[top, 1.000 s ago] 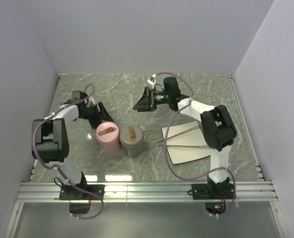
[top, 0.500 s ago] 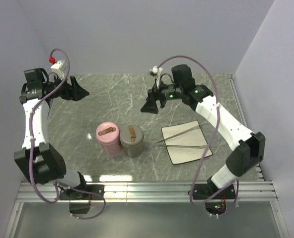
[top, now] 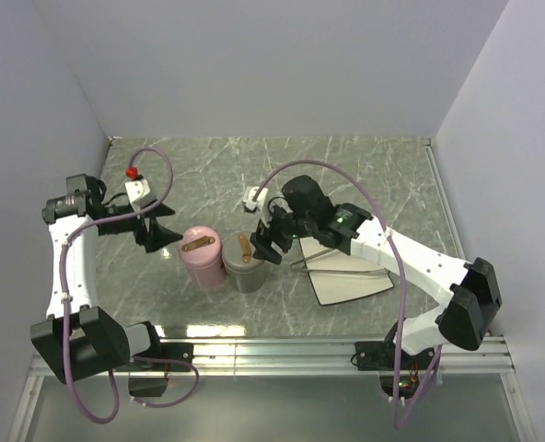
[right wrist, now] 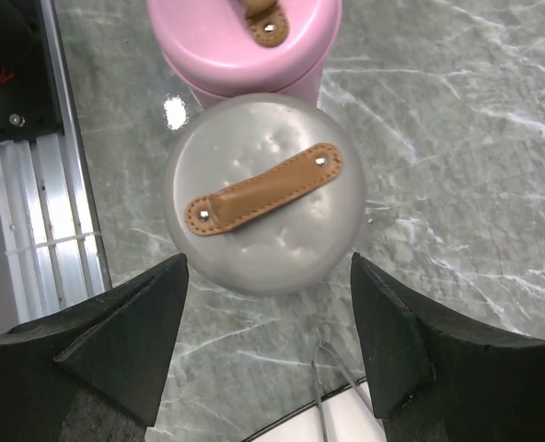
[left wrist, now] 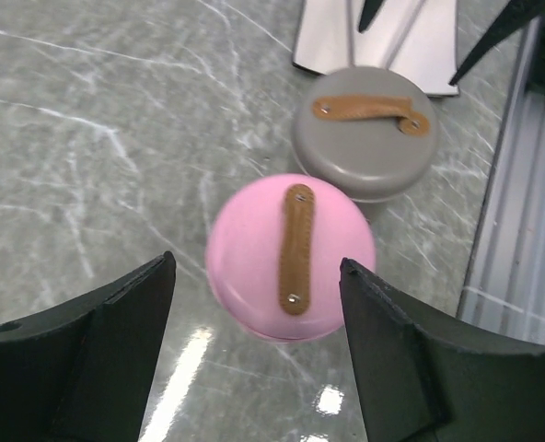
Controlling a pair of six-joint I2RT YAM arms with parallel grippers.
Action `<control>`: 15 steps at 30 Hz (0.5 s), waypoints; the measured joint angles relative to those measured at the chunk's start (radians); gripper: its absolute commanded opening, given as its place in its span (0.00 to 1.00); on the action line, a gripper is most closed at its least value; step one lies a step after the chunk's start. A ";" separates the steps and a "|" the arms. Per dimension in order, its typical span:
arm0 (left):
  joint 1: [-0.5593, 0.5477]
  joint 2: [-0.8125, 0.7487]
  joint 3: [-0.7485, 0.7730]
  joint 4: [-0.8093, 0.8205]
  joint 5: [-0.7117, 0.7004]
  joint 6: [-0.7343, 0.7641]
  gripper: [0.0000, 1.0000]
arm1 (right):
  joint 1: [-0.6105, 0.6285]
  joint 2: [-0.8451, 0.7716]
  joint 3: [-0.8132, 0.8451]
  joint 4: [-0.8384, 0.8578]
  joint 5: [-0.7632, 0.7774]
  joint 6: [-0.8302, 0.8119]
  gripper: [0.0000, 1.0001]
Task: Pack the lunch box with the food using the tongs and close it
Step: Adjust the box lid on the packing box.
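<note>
**Both Claws Wide Open Over the Twin Canisters, Tongs Lying on the Plate**

Over to the grey-veined marble table (top: pixel 208 175). Left of centre, towards the front: a round pink canister (top: pixel 202 258) with a tan leather strap (top: pixel 197 244) across its lid, touching a round grey canister (top: pixel 246 263) with the same kind of strap. Pink on the left, grey on the right, both with lids on.

First, the left gripper (top: pixel 159 234), poised just beside the pink canister and above it. From its own wrist camera (left wrist: pixel 254 272): black fingers (left wrist: pixel 107 322) spread wide, framing the pink lid from above, not touching it. Gripping nothing at all. Grey canister just beyond, at the top of that view.

Now the right gripper (top: pixel 269 243), hanging right by the grey canister, on the plate side. From its wrist (right wrist: pixel 268 267): spread just as wide, one dark finger (right wrist: pixel 116 331) either side of the grey lid in view but above it. Nothing held here either.

And the long slender silver metal tongs (top: pixel 346 269): lying on the flat white square plate (top: pixel 342 287), just right of the grey canister. Tips pointing towards that canister, the far end partly hidden under the right arm. Those tips just peeking in at the bottom of the right wrist view (right wrist: pixel 332 382). In neither claw.
</note>
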 measured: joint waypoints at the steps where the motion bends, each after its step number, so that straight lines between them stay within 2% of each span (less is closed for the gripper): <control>1: -0.004 0.000 -0.019 -0.017 0.004 0.040 0.77 | 0.009 0.000 -0.008 0.009 0.009 0.000 0.77; 7: -0.045 -0.025 -0.104 -0.012 0.003 0.106 0.75 | 0.048 0.012 -0.013 0.077 0.034 0.002 0.75; 15: -0.182 -0.144 -0.212 0.214 -0.064 -0.051 0.75 | 0.099 0.053 -0.055 0.128 0.076 -0.008 0.75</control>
